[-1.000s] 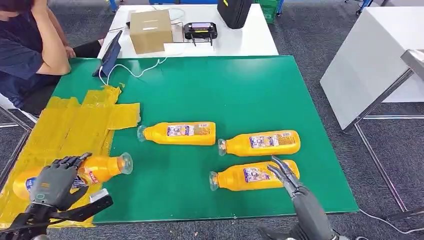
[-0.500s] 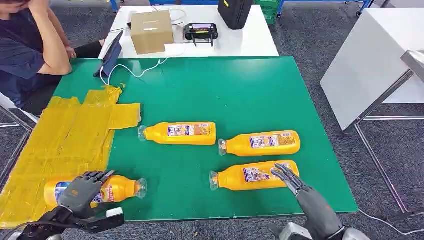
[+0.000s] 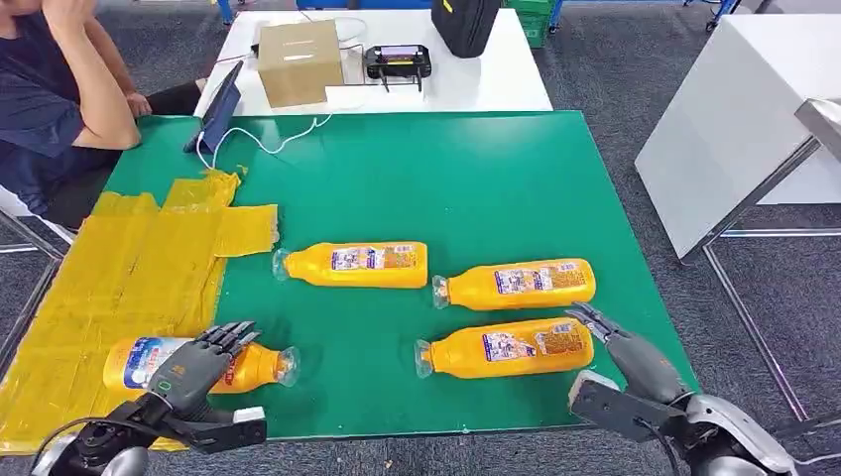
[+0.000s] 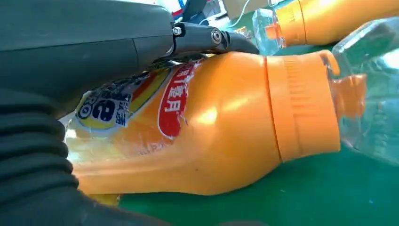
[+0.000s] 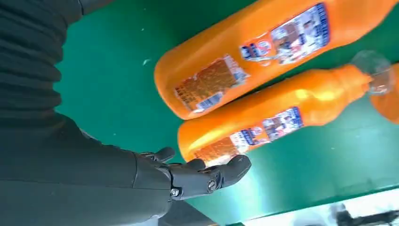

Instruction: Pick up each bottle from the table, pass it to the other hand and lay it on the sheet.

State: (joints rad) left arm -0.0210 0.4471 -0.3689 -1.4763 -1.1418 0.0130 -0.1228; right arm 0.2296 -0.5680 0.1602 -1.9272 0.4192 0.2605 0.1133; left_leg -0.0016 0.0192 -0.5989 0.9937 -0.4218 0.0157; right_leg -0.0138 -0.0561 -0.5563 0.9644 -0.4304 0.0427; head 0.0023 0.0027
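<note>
On green counter (image 3: 476, 178), left hand (image 3: 193, 365) releases a bottle (image 3: 149, 359) at sheet (image 3: 119, 268) edge; right hand (image 3: 635, 357) fingers spread, holding nothing

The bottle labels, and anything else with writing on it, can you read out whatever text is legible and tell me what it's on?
No text here can be read with confidence.
Bottle under the left hand: red patch with white characters and a dark logo, too warped to read.
Three bottles on the green table: labels too small.
Cardboard box: markings blurred.

Four orange bottles (image 3: 362, 265) lie sideways; one perhaps overlaps the yellow sheet (image 3: 129, 268).
</note>
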